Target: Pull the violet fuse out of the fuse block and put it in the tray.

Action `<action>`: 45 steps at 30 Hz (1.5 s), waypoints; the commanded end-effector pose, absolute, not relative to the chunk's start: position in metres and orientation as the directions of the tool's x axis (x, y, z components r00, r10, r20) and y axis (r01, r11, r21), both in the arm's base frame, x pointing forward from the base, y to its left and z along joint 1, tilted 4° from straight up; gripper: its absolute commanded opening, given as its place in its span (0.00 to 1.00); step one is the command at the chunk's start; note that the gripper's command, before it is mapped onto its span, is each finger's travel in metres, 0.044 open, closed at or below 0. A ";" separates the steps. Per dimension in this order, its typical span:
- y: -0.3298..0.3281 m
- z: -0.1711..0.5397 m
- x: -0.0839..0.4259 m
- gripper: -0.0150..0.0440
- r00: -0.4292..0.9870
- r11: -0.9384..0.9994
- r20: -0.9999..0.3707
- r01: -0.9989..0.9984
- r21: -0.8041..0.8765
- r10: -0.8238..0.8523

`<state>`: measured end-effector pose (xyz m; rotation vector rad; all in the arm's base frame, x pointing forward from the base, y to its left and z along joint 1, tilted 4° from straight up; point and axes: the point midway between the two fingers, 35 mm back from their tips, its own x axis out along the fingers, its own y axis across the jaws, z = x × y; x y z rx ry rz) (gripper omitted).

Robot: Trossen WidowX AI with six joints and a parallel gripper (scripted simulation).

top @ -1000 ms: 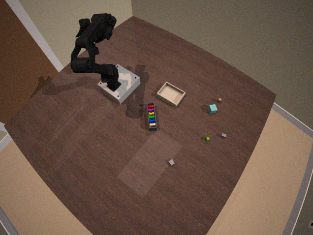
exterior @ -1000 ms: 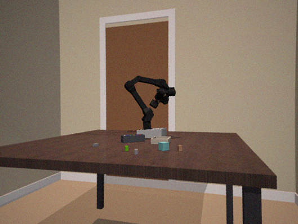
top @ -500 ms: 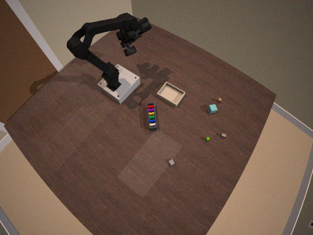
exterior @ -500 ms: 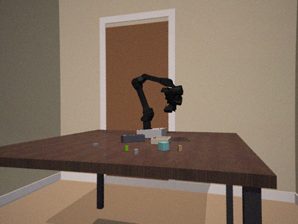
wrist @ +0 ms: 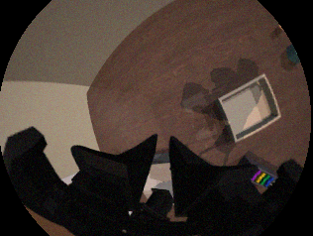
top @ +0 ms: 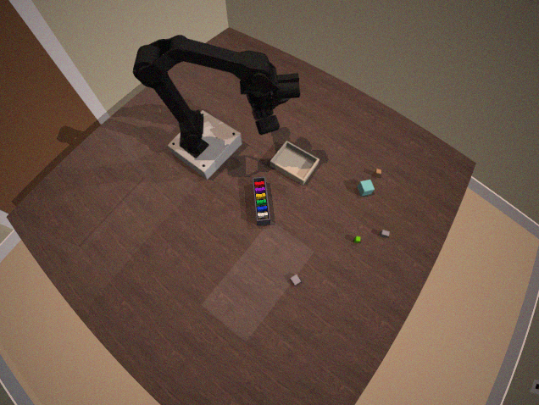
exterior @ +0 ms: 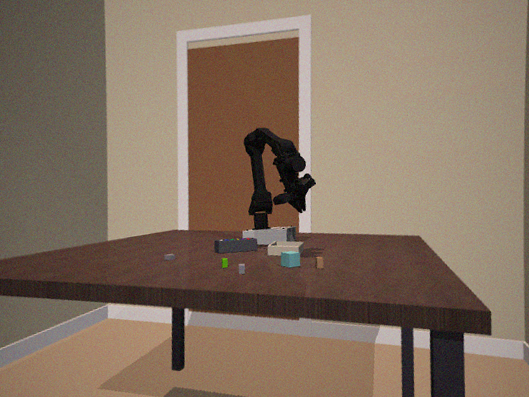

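Hidden and unclear parts of the scene

In the wrist view, the fuse block point(wrist: 264, 178) at the lower right is mostly covered by the dark gripper point(wrist: 161, 150) body; only a few coloured stripes show, the violet fuse among them. At the right edge, a teal cube point(wrist: 289, 55) is cut off by the round frame. In the exterior view, the fuses in the block point(exterior: 234, 245) at the centre are too small to distinguish, and the tray point(exterior: 284, 247) shows only its side wall.
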<state>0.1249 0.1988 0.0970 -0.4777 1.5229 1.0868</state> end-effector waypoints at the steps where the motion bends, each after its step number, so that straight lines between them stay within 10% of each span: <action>1: 0.172 0.086 0.172 0.38 -0.163 0.550 -0.962 -0.793 0.261 0.220; 13: 0.027 0.055 0.268 0.38 0.008 0.700 -0.998 -0.712 -0.054 -0.069; 45: 0.022 0.030 0.266 0.38 0.008 0.701 -0.997 -0.711 -0.056 -0.071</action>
